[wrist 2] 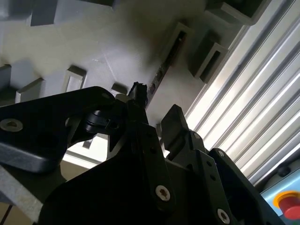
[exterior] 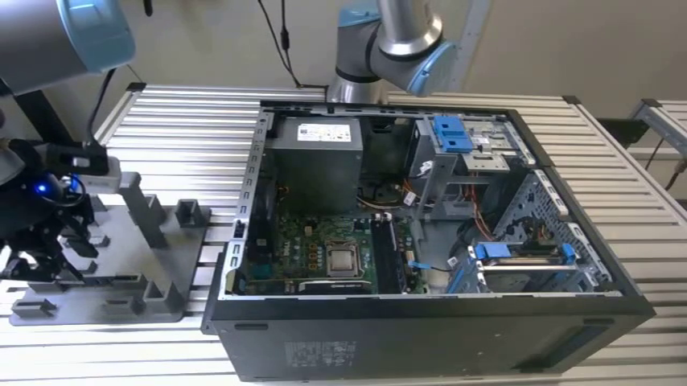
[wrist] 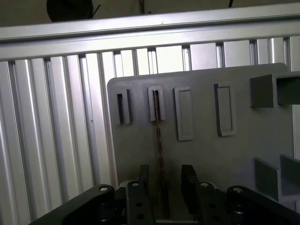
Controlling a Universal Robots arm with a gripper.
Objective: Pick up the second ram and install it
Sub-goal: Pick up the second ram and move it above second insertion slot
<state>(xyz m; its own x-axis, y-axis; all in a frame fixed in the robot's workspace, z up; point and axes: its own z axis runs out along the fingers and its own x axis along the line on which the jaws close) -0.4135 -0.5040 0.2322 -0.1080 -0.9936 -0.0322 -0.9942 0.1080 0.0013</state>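
Tool (wrist: pixel 165 171) points down over the tray at the exterior view's left, black fingers (wrist: pixel 142 178) apart, one on each side of the second ram (wrist: pixel 160 140). The ram is a thin dark board, standing on edge in a slot of the matte grey plastic tray (wrist: pixel 201 154). Tray sits on the ribbed aluminium table (wrist: pixel 56 131), beside an open black computer case (exterior: pixel 429 346).

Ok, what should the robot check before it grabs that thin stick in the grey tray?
1. Gripper above the grey tray: ok.
2. Second ram standing on edge in its tray slot: ok.
3. Ram between the fingers: ok, one on each side.
4. Fingers shut on the ram: not ok, they are open with gaps.
5. Free memory slot in the computer case: cannot tell.
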